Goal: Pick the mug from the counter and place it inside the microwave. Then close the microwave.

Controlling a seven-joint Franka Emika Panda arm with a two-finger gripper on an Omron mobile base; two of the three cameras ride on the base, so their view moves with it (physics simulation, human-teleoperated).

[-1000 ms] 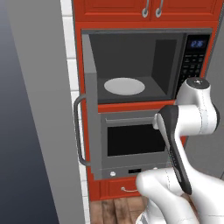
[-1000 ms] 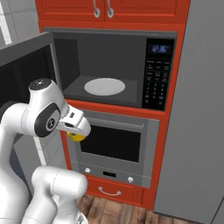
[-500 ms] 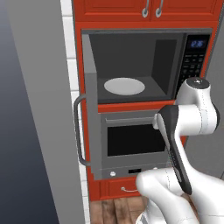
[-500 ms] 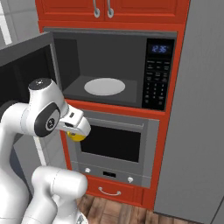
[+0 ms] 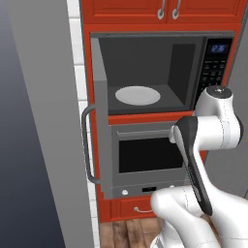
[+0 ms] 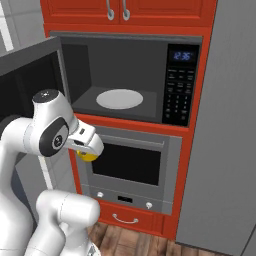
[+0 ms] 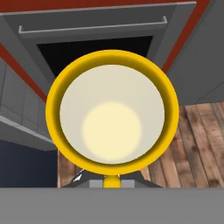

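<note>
Standing open in its red cabinet column, the microwave [image 6: 125,80] showed a bare white round plate [image 6: 119,99] on its floor, its door [image 5: 99,116] swung out to the side with the bar handle [image 5: 86,145] facing the room. Below it sat the grey oven [image 6: 130,165] with a wide dark window, and a wood floor [image 7: 197,148] lay beneath.

In front of the oven, below the level of the microwave's opening, the white arm carried the mug [image 7: 112,112]. From the right base camera only a sliver of yellow showed under the wrist [image 6: 87,155]; the hand camera looked straight down into the cup's pale interior, its glossy yellow rim ringed wide across the view. The gripper [image 7: 112,183] was closed tight on the mug at its side, the handle of the cup pinched between the fingers, though the tips themselves were mostly hidden behind it.

The mug appeared small, rigid and light, but its glossy glaze would likely be slippery, and a pinch on the handle may leave it free to swing. A firm hold at the handle, kept level, seemed the safer way to lift it over the sill and onto the plate.
</note>
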